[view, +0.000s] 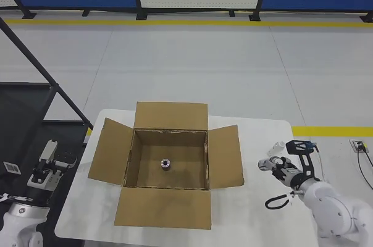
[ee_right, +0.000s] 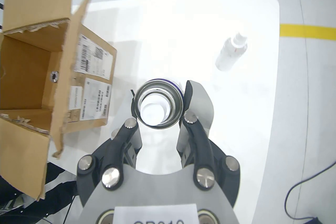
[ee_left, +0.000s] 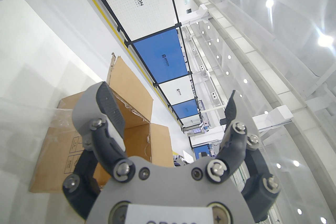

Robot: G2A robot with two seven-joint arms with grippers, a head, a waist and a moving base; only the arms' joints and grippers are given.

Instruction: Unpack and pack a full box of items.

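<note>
Tabletop point(view: 254, 207) between box point(view: 171, 115) and edge: right claw point(ee_right: 160, 100) grips can point(ee_right: 147, 89) near bottle point(ee_right: 231, 53).

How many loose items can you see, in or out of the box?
3: a small round item on the box floor, a metal can in the right pincer, a white bottle standing on the table nearby. The box may hide others.

Box point(view: 171, 115) mid-frame on the bench point(view: 260, 204).
A round part point(view: 165, 163) lies in the box; at frame right, the right hand point(ee_right: 160, 96) holds a can point(ee_right: 158, 104) over the bench, a bottle point(ee_right: 231, 54) standing near it.
</note>
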